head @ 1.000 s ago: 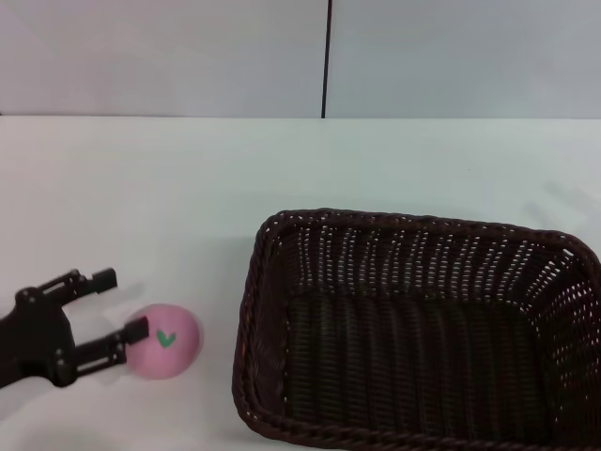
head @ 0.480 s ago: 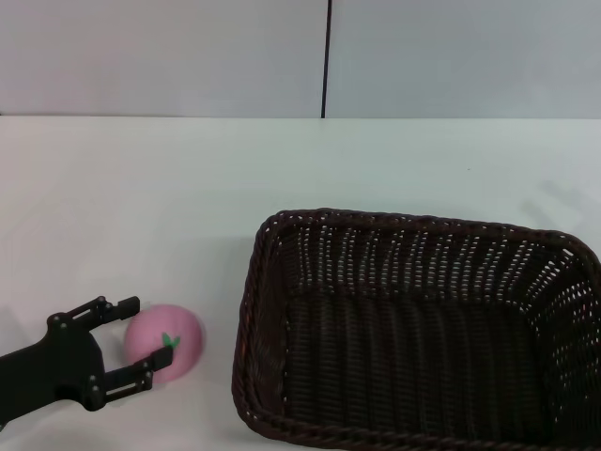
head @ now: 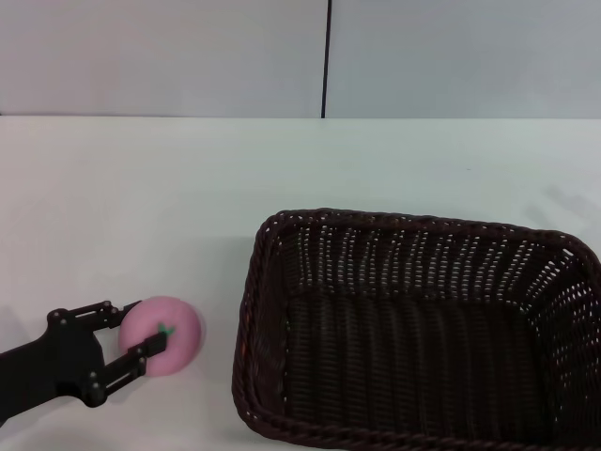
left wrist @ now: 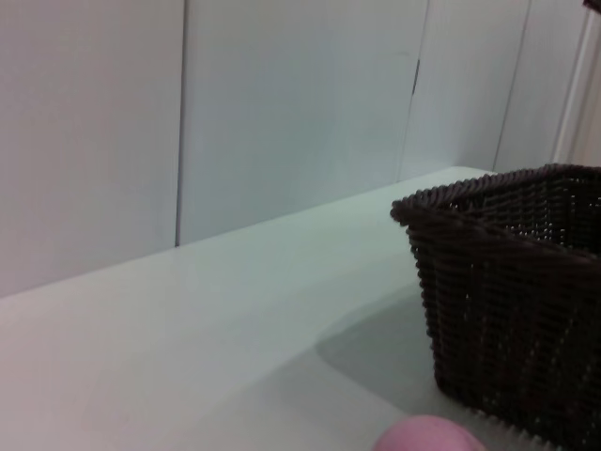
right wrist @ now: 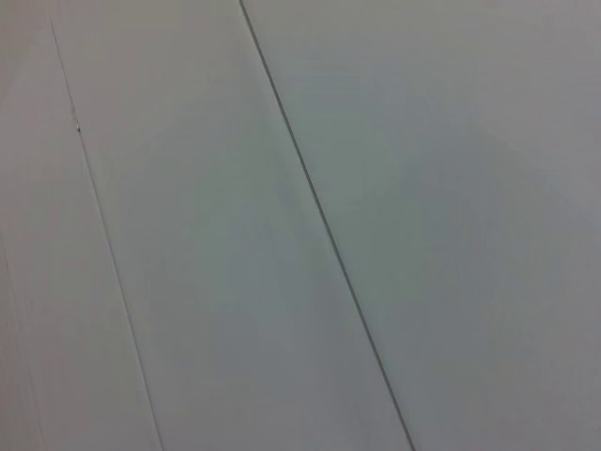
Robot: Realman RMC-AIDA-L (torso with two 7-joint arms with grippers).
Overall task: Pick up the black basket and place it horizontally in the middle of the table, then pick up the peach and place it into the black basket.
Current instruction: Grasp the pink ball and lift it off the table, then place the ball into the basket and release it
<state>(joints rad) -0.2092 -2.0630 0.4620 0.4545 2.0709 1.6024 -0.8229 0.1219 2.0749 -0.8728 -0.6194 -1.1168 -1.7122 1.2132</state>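
Note:
The pink peach (head: 177, 331) lies on the white table (head: 169, 197) at the front left, just left of the black basket (head: 272, 282). My left gripper (head: 150, 324) reaches in from the left, and its two black fingers are closed in against the peach, one on each side. The basket stands upright and lengthwise across the front right of the table, with nothing inside. In the left wrist view the top of the peach (left wrist: 427, 437) shows at the frame's edge, with the basket's corner (left wrist: 512, 310) beyond it. My right gripper is out of view.
A pale panelled wall (head: 329, 56) with a dark vertical seam runs behind the table. The right wrist view shows only wall panels (right wrist: 300, 225). The basket's near rim runs off the front edge of the head view.
My left gripper moved right until its fingers stood on either side of the peach, then they closed in on it. The peach shifted slightly. The basket has not moved.

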